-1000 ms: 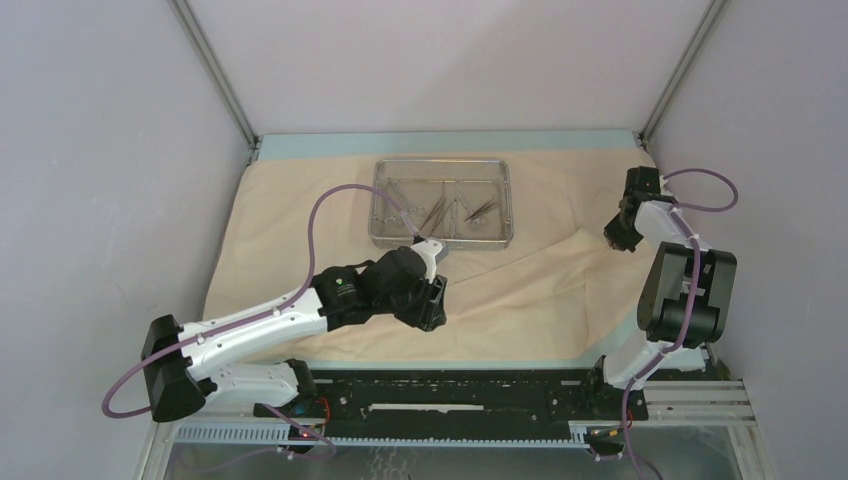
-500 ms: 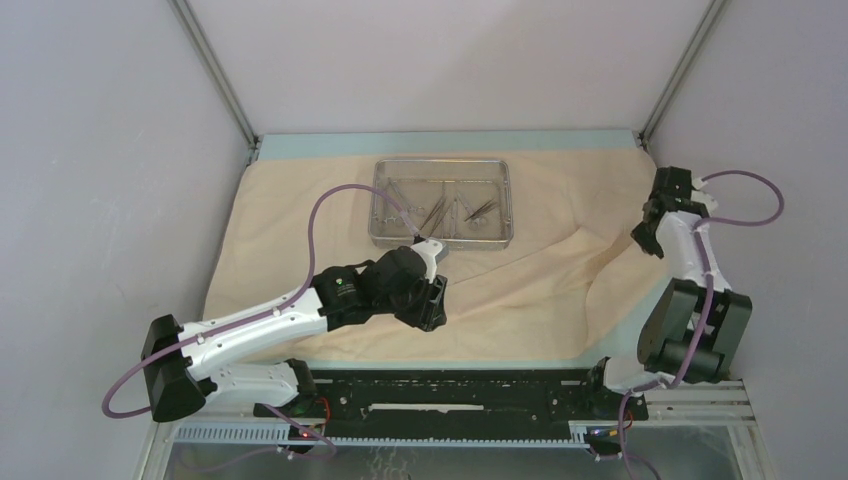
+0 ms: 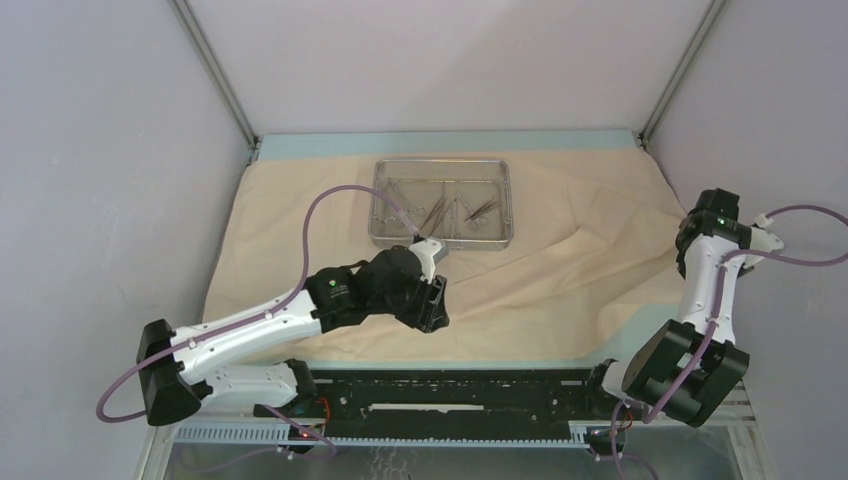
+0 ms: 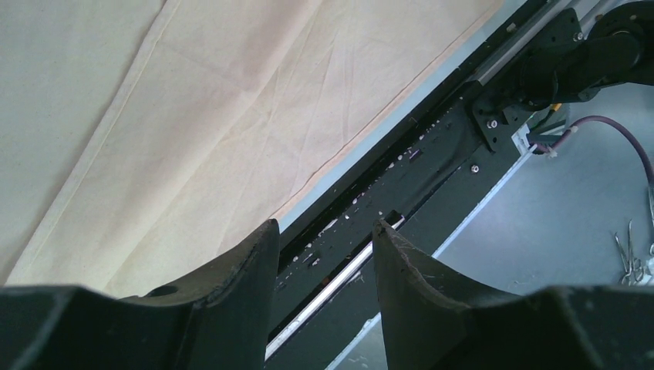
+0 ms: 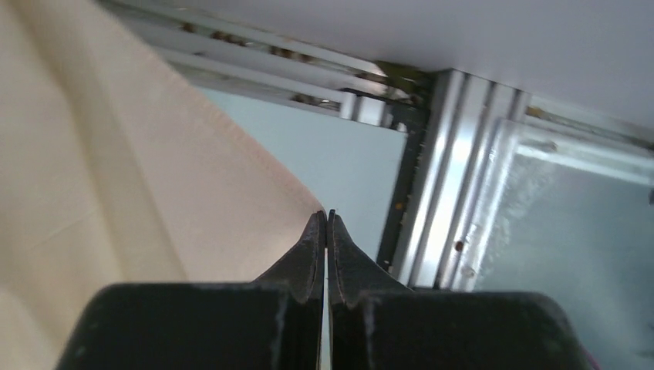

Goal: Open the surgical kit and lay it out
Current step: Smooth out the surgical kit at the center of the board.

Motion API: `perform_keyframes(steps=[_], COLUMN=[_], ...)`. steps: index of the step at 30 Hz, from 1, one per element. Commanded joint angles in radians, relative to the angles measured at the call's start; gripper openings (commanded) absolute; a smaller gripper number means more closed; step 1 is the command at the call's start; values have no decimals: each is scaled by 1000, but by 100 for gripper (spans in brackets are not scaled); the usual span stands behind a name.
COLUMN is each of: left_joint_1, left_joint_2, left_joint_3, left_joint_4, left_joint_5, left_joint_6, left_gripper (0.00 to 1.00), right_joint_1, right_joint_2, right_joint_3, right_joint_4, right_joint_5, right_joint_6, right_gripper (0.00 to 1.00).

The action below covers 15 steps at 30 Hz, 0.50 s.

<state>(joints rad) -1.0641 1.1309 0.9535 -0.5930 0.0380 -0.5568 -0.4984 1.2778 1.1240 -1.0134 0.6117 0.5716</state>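
Beige cloth wrap (image 3: 300,215) spread limp over the table (image 3: 450,142), with the rigid steel mesh tray (image 3: 508,200) on its far middle holding thin, probably slippery instruments (image 3: 450,212), best taken by the ring handles. Left gripper (image 4: 324,231) half open and empty above the cloth; right gripper (image 5: 327,220) shut, pinching the cloth's edge. Tray seen only from above; closed tips gripping the cloth's edge seen only from the right wrist.
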Motion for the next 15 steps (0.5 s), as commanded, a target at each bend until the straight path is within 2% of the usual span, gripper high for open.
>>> perform_keyframes(steps=[1, 6, 15], left_joint_1=[5, 6, 6], left_joint_2=[-45, -54, -69], left_joint_3=[-19, -13, -2], left_joint_4=[6, -1, -14], left_joint_5=[21, 25, 25], left_joint_6=[25, 34, 46], left_gripper=[53, 53, 53], right_joint_1=[-92, -190, -227], right_joint_2=[-13, 42, 232], right_joint_3=[2, 7, 110], right_joint_4=[-105, -116, -124], right_joint_5=[103, 94, 131], right_joint_6=[88, 95, 120], right_gripper=[0, 0, 0])
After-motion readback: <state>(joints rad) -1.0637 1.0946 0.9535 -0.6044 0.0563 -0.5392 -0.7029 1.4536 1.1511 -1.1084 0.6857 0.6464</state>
